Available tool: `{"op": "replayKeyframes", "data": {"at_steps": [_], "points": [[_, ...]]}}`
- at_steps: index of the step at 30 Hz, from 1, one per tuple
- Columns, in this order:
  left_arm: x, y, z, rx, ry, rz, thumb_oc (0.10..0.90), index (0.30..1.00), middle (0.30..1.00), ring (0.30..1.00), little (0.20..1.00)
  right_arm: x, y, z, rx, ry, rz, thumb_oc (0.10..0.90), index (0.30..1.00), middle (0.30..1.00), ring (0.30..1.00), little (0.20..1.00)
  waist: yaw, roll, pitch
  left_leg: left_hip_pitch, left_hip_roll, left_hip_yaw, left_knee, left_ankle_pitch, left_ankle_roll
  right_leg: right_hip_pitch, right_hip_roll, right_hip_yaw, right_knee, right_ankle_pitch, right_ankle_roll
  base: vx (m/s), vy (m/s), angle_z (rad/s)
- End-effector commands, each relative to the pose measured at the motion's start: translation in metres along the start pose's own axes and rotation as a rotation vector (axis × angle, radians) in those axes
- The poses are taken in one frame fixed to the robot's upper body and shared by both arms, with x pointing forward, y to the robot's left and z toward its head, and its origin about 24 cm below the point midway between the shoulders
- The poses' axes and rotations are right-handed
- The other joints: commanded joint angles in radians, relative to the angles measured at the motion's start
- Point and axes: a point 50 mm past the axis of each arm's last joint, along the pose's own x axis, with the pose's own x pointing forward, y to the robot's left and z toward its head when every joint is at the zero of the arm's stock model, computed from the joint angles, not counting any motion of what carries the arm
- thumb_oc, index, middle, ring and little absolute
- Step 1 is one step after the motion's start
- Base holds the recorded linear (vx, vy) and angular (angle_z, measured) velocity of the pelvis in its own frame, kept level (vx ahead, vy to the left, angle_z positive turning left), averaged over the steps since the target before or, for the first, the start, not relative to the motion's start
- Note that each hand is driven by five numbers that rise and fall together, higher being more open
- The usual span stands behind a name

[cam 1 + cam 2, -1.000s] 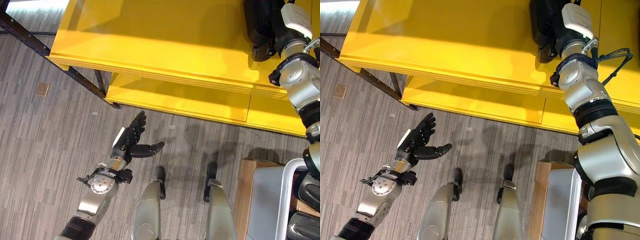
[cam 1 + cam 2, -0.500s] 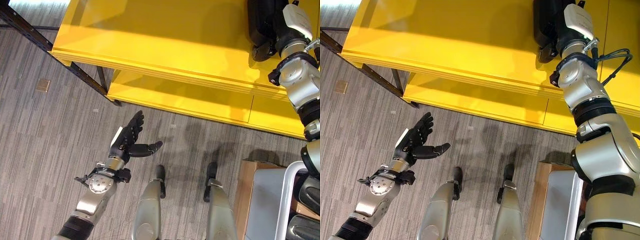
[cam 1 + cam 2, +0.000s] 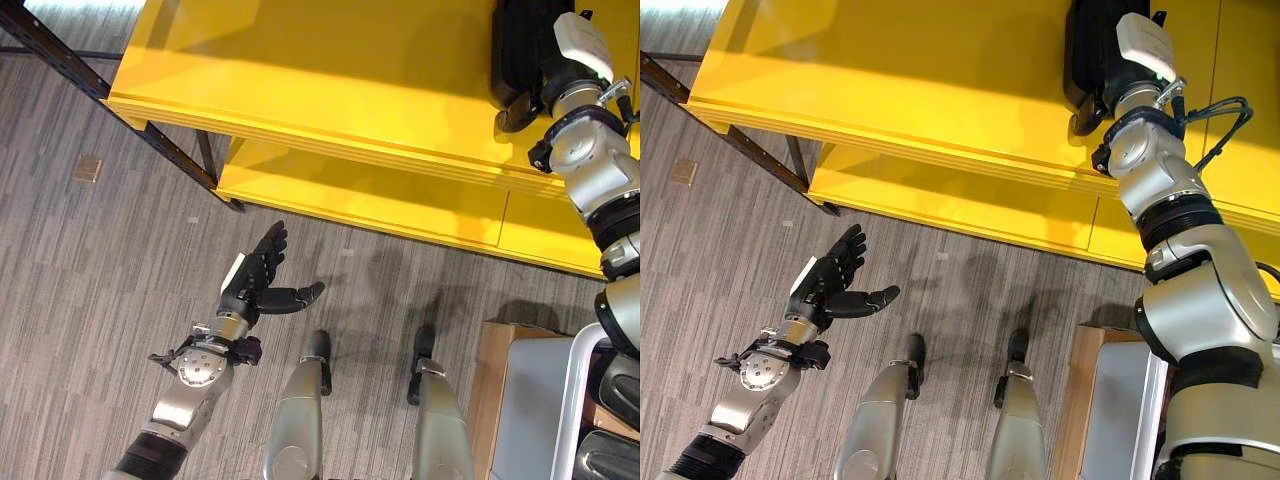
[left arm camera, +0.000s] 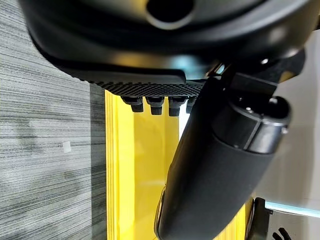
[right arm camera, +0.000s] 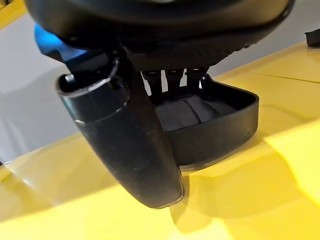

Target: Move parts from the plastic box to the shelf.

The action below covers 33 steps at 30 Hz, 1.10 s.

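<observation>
part: you've got a black moulded part [image 5: 210, 127] lying on the top board of the yellow shelf [image 3: 330, 90], towards its right end. In the right wrist view it reads as a shallow dark tray shape with a raised rim, flat on the yellow surface.
right hand: your right hand [image 3: 1137, 45] is up over the shelf, right at the part. Fingertips [image 5: 172, 75] point down into the part's hollow and the thumb stands out to one side. Fingers look fairly straight, but you can't tell whether they grip the part or just touch it, so call the hand state unclear.
right arm: reaches from the lower right up across the shelf's front edge to the part.
left hand: your left hand [image 3: 262, 280] hangs low over the floor, well apart from the shelf. It's open, fingers straight and spread, thumb out to the side, nothing in it.
shelf: two yellow boards visible, the lower one set back under the upper. A dark metal frame [image 3: 120, 115] runs off diagonally at its left end.
box: a white plastic box [image 3: 575, 400] at your lower right, with dark parts [image 3: 615, 380] inside it. It stands against a light wooden board [image 3: 493, 385].
floor: grey striped floor [image 3: 90, 290], with a small tan square [image 3: 88, 168] lying on it left of the shelf.
</observation>
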Motion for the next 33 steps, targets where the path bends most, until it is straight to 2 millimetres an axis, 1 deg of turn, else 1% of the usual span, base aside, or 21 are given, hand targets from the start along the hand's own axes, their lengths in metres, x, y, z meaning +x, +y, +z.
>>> {"op": "replayKeyframes", "data": {"at_steps": [1,8,13,15,19,20,22,23,27,30,31,33], "points": [[-0.001,-0.005,0.033,-0.03,-0.19,-0.039,0.9,1.0,1.0,1.0,1.0,0.008,-0.049,0.059,0.054,-0.235,-0.17,0.9,1.0,1.0,1.0,1.0,0.018,-0.028,-0.065,-0.011,0.063,-0.122,-0.038,0.006,-0.063,0.054,-0.022,0.005,0.152,-0.197,0.009,-0.01,-0.002,-0.03],[0.0,-0.004,0.034,-0.027,-0.191,-0.037,0.9,1.0,1.0,1.0,1.0,0.004,-0.055,0.073,0.071,-0.309,-0.19,0.9,1.0,1.0,1.0,1.0,0.011,-0.032,-0.07,-0.005,0.065,-0.118,-0.044,0.011,-0.064,0.055,-0.02,0.006,0.147,-0.19,0.007,0.0,0.0,0.0],[-0.001,-0.002,0.033,-0.024,-0.186,-0.036,0.9,1.0,1.0,1.0,1.0,-0.002,-0.062,0.086,0.091,-0.389,-0.218,0.9,1.0,1.0,1.0,1.0,0.008,-0.03,-0.073,0.004,0.067,-0.114,-0.045,0.009,-0.065,0.061,-0.02,0.011,0.145,-0.189,0.009,0.0,0.0,0.0],[-0.002,-0.002,0.033,-0.023,-0.183,-0.036,0.9,1.0,1.0,1.0,1.0,-0.004,-0.063,0.089,0.091,-0.411,-0.222,0.9,1.0,1.0,1.0,1.0,0.008,-0.031,-0.075,0.007,0.069,-0.114,-0.043,0.007,-0.065,0.063,-0.019,0.011,0.147,-0.189,0.009,0.0,0.0,0.0],[-0.002,-0.001,0.031,-0.019,-0.174,-0.033,0.9,1.0,1.0,1.0,1.0,-0.011,-0.066,0.097,0.083,-0.473,-0.229,0.9,1.0,1.0,1.0,1.0,0.003,-0.034,-0.081,0.013,0.071,-0.112,-0.04,0.003,-0.066,0.065,-0.02,0.015,0.149,-0.191,0.008,0.0,-0.003,-0.01],[-0.002,-0.001,0.03,-0.018,-0.171,-0.032,0.9,1.0,1.0,1.0,1.0,-0.016,-0.067,0.099,0.079,-0.506,-0.232,0.9,1.0,1.0,1.0,1.0,0.001,-0.036,-0.085,0.017,0.072,-0.112,-0.038,0.0,-0.066,0.068,-0.017,0.017,0.153,-0.194,0.008,0.0,-0.013,-0.05],[-0.002,0.0,0.03,-0.015,-0.172,-0.031,0.9,1.0,1.0,1.0,1.0,-0.018,-0.068,0.1,0.077,-0.521,-0.233,0.9,1.0,1.0,1.0,1.0,0.0,-0.037,-0.086,0.018,0.074,-0.111,-0.037,0.0,-0.066,0.07,-0.018,0.015,0.153,-0.195,0.008,0.0,-0.018,-0.06],[-0.002,-0.001,0.03,-0.016,-0.172,-0.03,0.9,1.0,1.0,1.0,1.0,-0.023,-0.069,0.103,0.089,-0.552,-0.235,0.9,1.0,1.0,1.0,1.0,-0.004,-0.039,-0.087,0.022,0.076,-0.111,-0.036,-0.002,-0.065,0.073,-0.018,0.015,0.155,-0.196,0.008,0.0,-0.021,-0.07],[-0.003,0.0,0.029,-0.004,-0.166,-0.028,0.9,1.0,1.0,1.0,1.0,-0.03,-0.066,0.102,0.089,-0.58,-0.224,0.9,1.0,1.0,1.0,1.0,-0.011,-0.045,-0.091,0.037,0.077,-0.107,-0.042,-0.003,-0.067,0.086,-0.017,0.017,0.149,-0.195,0.009,0.0,-0.005,-0.03],[-0.004,0.003,0.028,0.004,-0.158,-0.011,0.9,1.0,1.0,1.0,1.0,-0.042,-0.061,0.102,0.101,-0.627,-0.203,0.9,1.0,1.0,1.0,1.0,-0.022,-0.05,-0.1,0.058,0.085,-0.099,-0.05,-0.006,-0.069,0.102,-0.014,0.019,0.137,-0.193,0.008,0.01,-0.014,-0.05],[-0.004,0.003,0.027,0.006,-0.156,-0.012,0.9,1.0,1.0,1.0,1.0,-0.042,-0.06,0.101,0.102,-0.625,-0.203,0.9,1.0,1.0,1.0,1.0,-0.021,-0.052,-0.1,0.06,0.085,-0.098,-0.052,-0.005,-0.069,0.104,-0.014,0.019,0.136,-0.192,0.008,0.01,-0.021,-0.03],[-0.006,0.003,0.026,0.003,-0.149,-0.01,0.9,1.0,1.0,1.0,1.0,-0.052,-0.056,0.099,0.142,-0.659,-0.188,0.9,1.0,1.0,1.0,1.0,-0.029,-0.054,-0.11,0.08,0.089,-0.093,-0.062,-0.006,-0.071,0.126,-0.012,0.022,0.117,-0.187,0.011,0.02,-0.014,-0.07]]}}
